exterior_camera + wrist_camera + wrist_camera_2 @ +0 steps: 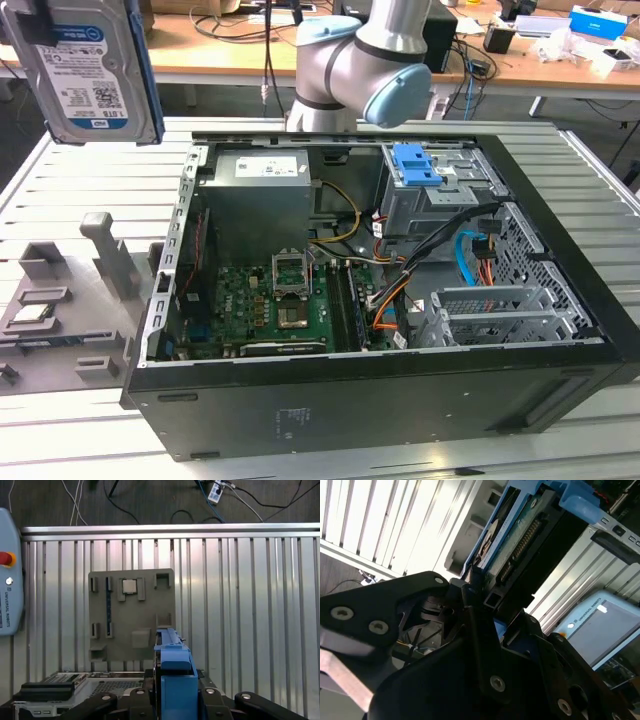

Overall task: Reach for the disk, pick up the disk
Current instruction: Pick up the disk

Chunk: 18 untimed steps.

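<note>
While its white-and-blue label faces outward, the disk hangs pinched in the claw.

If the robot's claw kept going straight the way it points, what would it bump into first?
Probably the grey holder tray on the slatted table. In the first wrist view the gripper, shut on the disk, looks down at it. Depth is hard to judge, so it might land just past the tray's edge.
</note>
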{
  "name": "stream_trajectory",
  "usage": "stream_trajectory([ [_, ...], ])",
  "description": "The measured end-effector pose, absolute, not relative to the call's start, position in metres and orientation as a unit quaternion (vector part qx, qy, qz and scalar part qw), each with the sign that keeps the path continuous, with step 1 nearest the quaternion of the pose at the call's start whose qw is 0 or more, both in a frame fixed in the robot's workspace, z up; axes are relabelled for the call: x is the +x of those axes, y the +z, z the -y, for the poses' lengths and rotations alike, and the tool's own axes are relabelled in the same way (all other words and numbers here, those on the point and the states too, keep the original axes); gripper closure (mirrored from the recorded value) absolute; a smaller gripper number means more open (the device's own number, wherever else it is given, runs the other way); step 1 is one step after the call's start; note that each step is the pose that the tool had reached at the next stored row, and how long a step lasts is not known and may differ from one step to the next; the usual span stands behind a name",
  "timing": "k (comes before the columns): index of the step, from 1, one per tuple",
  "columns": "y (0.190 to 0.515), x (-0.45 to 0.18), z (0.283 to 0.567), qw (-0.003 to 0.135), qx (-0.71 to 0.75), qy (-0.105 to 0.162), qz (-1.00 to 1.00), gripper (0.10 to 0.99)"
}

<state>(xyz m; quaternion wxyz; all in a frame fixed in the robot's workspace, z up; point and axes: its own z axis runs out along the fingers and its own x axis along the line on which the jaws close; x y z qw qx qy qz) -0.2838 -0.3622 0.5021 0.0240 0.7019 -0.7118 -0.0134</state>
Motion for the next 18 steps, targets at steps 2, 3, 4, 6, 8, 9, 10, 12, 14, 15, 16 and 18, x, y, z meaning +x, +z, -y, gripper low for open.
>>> stream_trajectory([
  [2, 0.502, -0.276, 0.362, 0.024, 0.702, -0.014, 0.712, 0.718],
  [3, 0.502, -0.271, 0.362, 0.024, 0.702, -0.014, 0.712, 0.718],
  [4, 0.502, -0.266, 0.362, 0.024, 0.702, -0.014, 0.712, 0.718],
  [6, 0.502, -0.258, 0.362, 0.025, 0.702, -0.014, 0.712, 0.718],
  [8, 0.502, -0.251, 0.362, 0.025, 0.702, -0.014, 0.712, 0.718],
  [9, 0.502, -0.246, 0.362, 0.025, 0.702, -0.014, 0.712, 0.718],
  [10, 0.502, -0.243, 0.362, 0.025, 0.702, -0.014, 0.712, 0.718],
  [12, 0.502, -0.236, 0.362, 0.025, 0.702, -0.014, 0.712, 0.718],
  [14, 0.502, -0.225, 0.362, 0.025, 0.702, -0.014, 0.712, 0.718],
  [15, 0.502, -0.223, 0.362, 0.025, 0.702, -0.014, 0.712, 0.718],
  [16, 0.502, -0.217, 0.362, 0.025, 0.702, -0.015, 0.712, 0.718],
  [18, 0.502, -0.204, 0.361, 0.025, 0.702, -0.015, 0.712, 0.718],
])
